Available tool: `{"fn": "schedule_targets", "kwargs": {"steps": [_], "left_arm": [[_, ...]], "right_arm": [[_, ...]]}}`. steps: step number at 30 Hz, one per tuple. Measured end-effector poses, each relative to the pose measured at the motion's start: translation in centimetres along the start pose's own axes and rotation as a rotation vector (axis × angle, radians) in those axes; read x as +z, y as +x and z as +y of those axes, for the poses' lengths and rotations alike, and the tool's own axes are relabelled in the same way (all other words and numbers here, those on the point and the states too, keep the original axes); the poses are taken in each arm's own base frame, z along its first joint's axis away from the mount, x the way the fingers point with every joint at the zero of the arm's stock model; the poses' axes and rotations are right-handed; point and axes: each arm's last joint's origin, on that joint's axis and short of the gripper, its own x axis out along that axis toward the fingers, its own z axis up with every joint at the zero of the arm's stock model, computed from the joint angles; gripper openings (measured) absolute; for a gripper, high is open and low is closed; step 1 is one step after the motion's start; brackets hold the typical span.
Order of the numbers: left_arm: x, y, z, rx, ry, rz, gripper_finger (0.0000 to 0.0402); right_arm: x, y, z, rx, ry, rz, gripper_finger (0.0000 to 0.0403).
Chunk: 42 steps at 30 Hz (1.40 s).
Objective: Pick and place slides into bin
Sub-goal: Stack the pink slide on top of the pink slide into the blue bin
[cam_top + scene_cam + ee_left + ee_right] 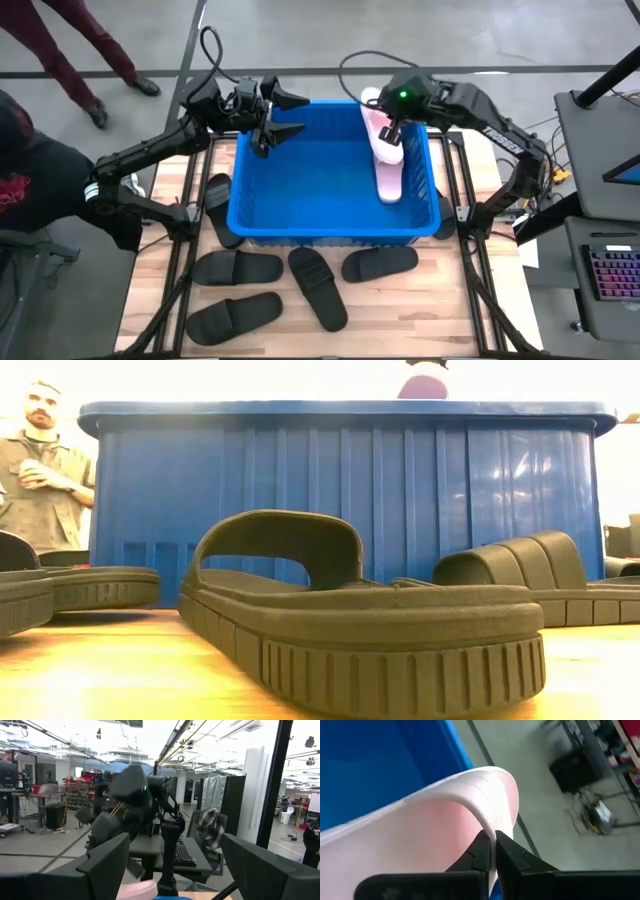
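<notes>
The slides are our business here, and nearest us four black slides [300, 282] lie on the wooden table [150, 290] in front of the bin [332, 228], one filling the low view [360, 625]. A fifth black slide sits beside the bin's left wall.

Over the bin's far right corner, the right gripper [492, 851] has its fingers pinched together on the strap of a pink slide [445, 815], which hangs over the rim [380, 128]. A second pink slide [389, 178] lies inside along the right wall.

For a clean drop, we'd want that slide brought fully inside the rim and lowered before letting go, so it can't tip outward.

At the far left corner, the left gripper [278, 118] hovers with fingers apart, holding nothing.
</notes>
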Motion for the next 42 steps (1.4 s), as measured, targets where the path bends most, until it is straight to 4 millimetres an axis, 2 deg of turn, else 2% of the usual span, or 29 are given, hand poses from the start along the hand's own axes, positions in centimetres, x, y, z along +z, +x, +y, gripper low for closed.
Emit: {"fn": "schedule_targets", "kwargs": {"steps": [9,19,30,42], "left_arm": [[0.0,0.0,0.0,0.003,0.002,-0.002,0.0302],[0.2,-0.3,0.1,0.011,0.012,-0.006,0.0302],[0.4,-0.4,0.2,0.017,0.019,-0.009,0.0302],[0.4,-0.5,0.4,0.017,0.021,-0.008,0.0302]], "right_arm": [[-1.9,3.9,2.4,-0.001,0.01,0.158,0.0008],[-4.1,6.8,4.6,0.01,-0.029,0.284,0.0008],[-5.8,10.3,6.7,-0.035,-0.124,0.281,0.0008],[-8.9,13.4,8.4,-0.063,-0.275,0.362,0.0008]]}}
